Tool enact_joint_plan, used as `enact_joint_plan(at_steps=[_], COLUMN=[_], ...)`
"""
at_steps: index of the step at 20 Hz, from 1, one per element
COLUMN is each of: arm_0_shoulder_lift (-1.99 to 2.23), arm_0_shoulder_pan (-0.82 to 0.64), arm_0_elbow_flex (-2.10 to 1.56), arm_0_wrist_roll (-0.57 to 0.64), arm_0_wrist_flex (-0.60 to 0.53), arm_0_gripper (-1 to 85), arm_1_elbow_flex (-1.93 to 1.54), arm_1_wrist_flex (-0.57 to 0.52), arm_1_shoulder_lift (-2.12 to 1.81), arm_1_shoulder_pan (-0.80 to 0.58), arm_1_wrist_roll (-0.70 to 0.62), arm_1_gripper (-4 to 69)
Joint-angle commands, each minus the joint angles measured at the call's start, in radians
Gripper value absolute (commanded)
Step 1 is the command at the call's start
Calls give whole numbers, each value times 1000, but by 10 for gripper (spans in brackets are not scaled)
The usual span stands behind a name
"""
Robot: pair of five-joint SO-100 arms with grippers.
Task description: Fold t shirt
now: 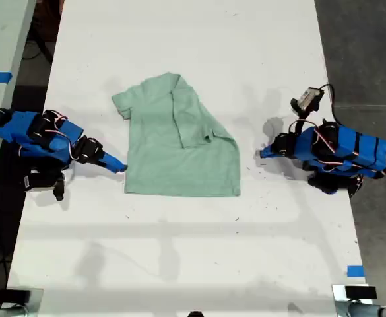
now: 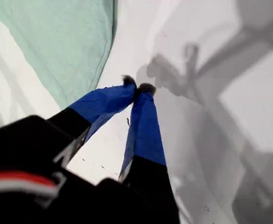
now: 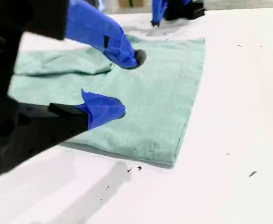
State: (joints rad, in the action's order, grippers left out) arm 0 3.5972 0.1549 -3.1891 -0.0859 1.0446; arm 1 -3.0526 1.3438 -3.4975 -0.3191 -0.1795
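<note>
Exterior view: t shirt point(image 1: 179, 148) flat mid-counter point(image 1: 179, 264), long axis 12-to-6. My second gripper point(image 1: 117, 165), jaws spread, sits at its 9 o'clock edge, nearer. My first gripper point(image 1: 262, 153), jaws pressed together, stands apart at 3 o'clock.

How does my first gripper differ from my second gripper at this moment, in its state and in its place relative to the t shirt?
My first gripper is shut; my second gripper is open. My first gripper stands over bare table, apart from the t shirt; my second gripper is at the shirt's edge. Both have blue fingers, and neither holds the shirt.
</note>
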Motion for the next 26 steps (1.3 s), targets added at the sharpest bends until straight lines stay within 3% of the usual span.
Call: enact_joint_plan(at_steps=[1, 3, 4, 6, 7, 9, 11, 13, 15, 17, 26], arm_0_shoulder_lift=[8, 8, 8, 8, 8, 8, 8, 8, 8, 5, 5], arm_0_shoulder_pan=[6, -5, -28, -66, -75, -192, -295, -359, -385, -403, -382], arm_0_elbow_flex=[23, -26, -5, 31, 35, 66, 80, 44, -29, -38, -26], arm_0_wrist_roll=[-146, -186, -106, 152, 140, 163, 321, 267, 278, 290, 302], arm_0_wrist_flex=[-115, -210, -202, -319, -328, -299, -272, -215, -252, -199, -150], arm_0_gripper=[173, 175, 211, 1, 72, 112, -1, -1, -1, 4, 48], arm_1_elbow_flex=[-54, -54, -54, -55, -55, -55, -55, -55, -55, -55, 72], arm_1_wrist_flex=[-29, -25, -23, -20, -20, -18, -17, -17, -17, -17, 51], arm_1_shoulder_lift=[-14, -14, -14, -14, -14, -14, -14, -14, -14, -14, -14], arm_1_shoulder_pan=[8, 11, 14, 15, 15, 14, 18, 17, 14, 12, -101], arm_1_wrist_roll=[-8, 5, 11, 20, 25, 29, 31, 32, 32, 32, -41], arm_1_gripper=[22, 22, 22, 22, 22, 22, 22, 22, 22, 22, 22])
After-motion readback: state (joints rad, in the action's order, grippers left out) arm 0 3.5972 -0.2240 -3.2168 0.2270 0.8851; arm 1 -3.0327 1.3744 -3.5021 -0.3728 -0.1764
